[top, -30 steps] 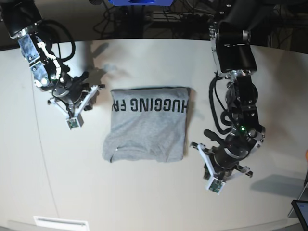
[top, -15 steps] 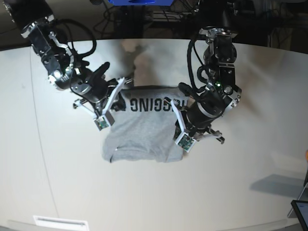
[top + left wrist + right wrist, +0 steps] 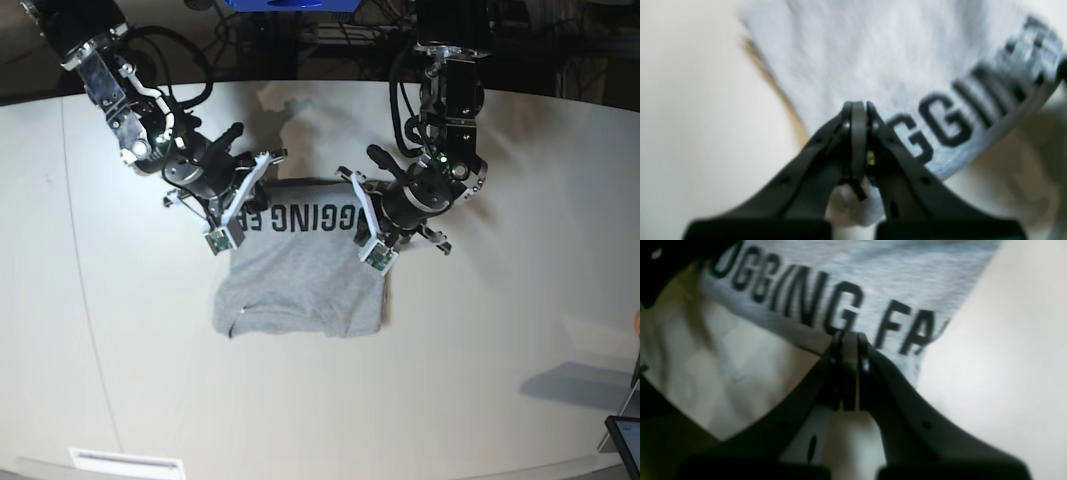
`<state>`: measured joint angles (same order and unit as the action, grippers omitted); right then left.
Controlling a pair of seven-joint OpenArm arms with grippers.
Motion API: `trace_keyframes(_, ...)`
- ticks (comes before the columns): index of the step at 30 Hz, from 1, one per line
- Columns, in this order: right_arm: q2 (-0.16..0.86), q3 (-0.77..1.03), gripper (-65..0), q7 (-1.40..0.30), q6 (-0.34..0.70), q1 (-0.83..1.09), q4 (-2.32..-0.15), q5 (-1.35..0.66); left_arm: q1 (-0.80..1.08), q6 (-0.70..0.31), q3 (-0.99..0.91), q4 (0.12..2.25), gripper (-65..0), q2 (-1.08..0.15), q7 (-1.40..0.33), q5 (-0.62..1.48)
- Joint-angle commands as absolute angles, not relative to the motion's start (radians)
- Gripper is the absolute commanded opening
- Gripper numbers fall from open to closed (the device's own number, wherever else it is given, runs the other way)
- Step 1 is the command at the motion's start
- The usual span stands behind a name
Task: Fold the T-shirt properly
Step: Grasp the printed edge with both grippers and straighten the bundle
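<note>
The T-shirt lies folded into a grey rectangle mid-table, its black lettering along the far edge. My left gripper is on the right of the base view, over the shirt's far right corner. In the left wrist view its fingers are pressed together above the T-shirt, beside the letters. My right gripper hovers at the far left corner. Its tips are shut at the T-shirt's printed edge. No cloth shows between either pair of jaws.
The pale round table ends in a dark background with cables behind the arms. A dark screen corner sits at the near right and a white label at the near left edge.
Both arms swung in from the sides of the table and now stand over the shirt's far corners. The shirt lies as before. Both grippers stayed shut.
</note>
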<state>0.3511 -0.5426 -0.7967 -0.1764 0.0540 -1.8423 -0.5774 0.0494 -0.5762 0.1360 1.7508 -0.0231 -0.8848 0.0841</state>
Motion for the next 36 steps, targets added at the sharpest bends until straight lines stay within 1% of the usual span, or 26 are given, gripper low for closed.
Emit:
trace_keyframes(1,0.354,-0.539,-64.0,-0.769,-0.170,0.053,-1.837,-0.585,0.042,-0.575,0.134,1.742,-65.0,-0.041,-0.849,0.094)
trace_keyframes(6,0.357,-0.541,-64.0,-0.710,-0.170,0.087,-1.745,-0.585,0.056,-0.575,0.134,1.684,-65.0,-0.079,-0.808,0.094)
trace_keyframes(11,0.357,-0.541,-64.0,-0.707,-0.170,0.085,-1.742,-0.585,0.053,-0.575,0.131,1.684,-65.0,-0.107,-0.808,0.094)
trace_keyframes(14,0.357,-0.541,-64.0,-0.711,-0.170,0.081,-1.761,-0.585,0.050,-0.575,0.097,1.735,-65.0,-0.107,-0.812,0.094)
trace_keyframes(19,0.357,-0.538,-64.0,-0.719,-0.170,0.073,-1.850,-0.585,0.038,-0.575,0.027,1.856,-65.0,-0.105,-0.822,0.094)
trace_keyframes(23,0.346,-0.538,-64.0,-0.796,-0.170,0.022,-1.877,-0.585,-0.010,-0.575,-0.012,1.919,-65.0,-0.105,-0.921,0.104)
trace_keyframes(26,0.329,-0.539,-64.0,-0.803,-0.170,-0.001,-1.922,-0.585,-0.008,-0.575,-0.042,1.971,-65.0,-0.101,-0.924,0.105)
trace_keyframes(33,0.321,-0.547,-63.8,-0.803,-0.168,-0.081,-1.928,-0.587,0.022,-0.575,-0.127,1.991,-65.0,-0.107,-0.923,0.101)
trace_keyframes(36,0.318,-0.605,-63.8,-0.803,-0.170,-0.108,-1.917,-0.587,0.054,-0.575,-0.197,2.023,-65.0,-0.107,-0.921,0.105)
